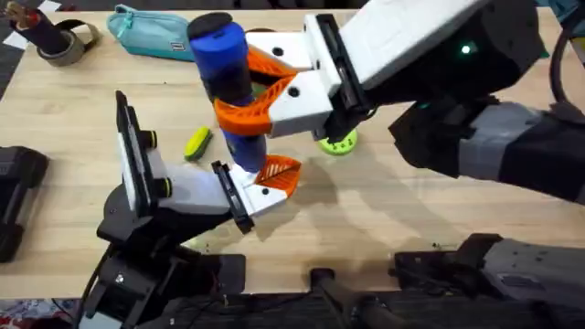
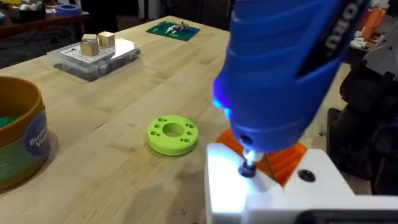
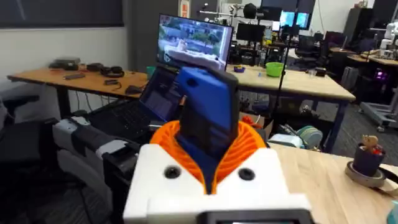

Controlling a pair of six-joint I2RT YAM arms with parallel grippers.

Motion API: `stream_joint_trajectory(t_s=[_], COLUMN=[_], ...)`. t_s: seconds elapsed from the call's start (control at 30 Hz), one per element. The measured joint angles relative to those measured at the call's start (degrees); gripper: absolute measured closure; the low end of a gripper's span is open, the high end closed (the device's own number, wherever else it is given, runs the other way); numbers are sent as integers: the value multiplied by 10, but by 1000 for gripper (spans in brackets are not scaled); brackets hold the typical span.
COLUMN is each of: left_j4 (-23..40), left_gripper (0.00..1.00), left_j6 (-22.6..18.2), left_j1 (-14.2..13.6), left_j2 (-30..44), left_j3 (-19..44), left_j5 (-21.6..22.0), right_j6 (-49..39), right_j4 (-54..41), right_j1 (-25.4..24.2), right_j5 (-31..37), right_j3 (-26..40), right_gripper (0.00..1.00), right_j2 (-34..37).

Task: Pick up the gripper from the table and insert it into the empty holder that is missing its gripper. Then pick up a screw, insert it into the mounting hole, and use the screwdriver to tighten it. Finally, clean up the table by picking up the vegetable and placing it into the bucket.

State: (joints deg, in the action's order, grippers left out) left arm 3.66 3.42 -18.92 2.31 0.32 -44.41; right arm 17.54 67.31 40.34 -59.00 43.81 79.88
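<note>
Two orange pads of your right gripper (image 1: 245, 102) are clamped on the screwdriver (image 1: 228, 78), upright, bit on a screw (image 2: 248, 168) in the left gripper (image 1: 274, 178), which is shut. It's stiff, top-heavy, slick plastic: grip mid-handle. Just beside the screwdriver lies the vegetable (image 1: 196, 143), light, hard, best pinched across its middle.

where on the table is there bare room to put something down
Bare wood lies right of the lime-green disc toward the right edge, and left of the vegetable. The middle is crowded: both grippers and the screwdriver.
</note>
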Motion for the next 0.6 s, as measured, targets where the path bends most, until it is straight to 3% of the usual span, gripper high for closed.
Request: stream_joint_trajectory(t_s=[0.6], left_j4=[0], left_gripper=[990], left_j6=[0], left_j1=[0], left_j2=[0], left_j3=[0], left_j5=[-1], right_j6=[0], right_j4=[-10], right_j1=[0], right_j5=[3], right_j3=[0], right_gripper=[970], right_j2=[0])
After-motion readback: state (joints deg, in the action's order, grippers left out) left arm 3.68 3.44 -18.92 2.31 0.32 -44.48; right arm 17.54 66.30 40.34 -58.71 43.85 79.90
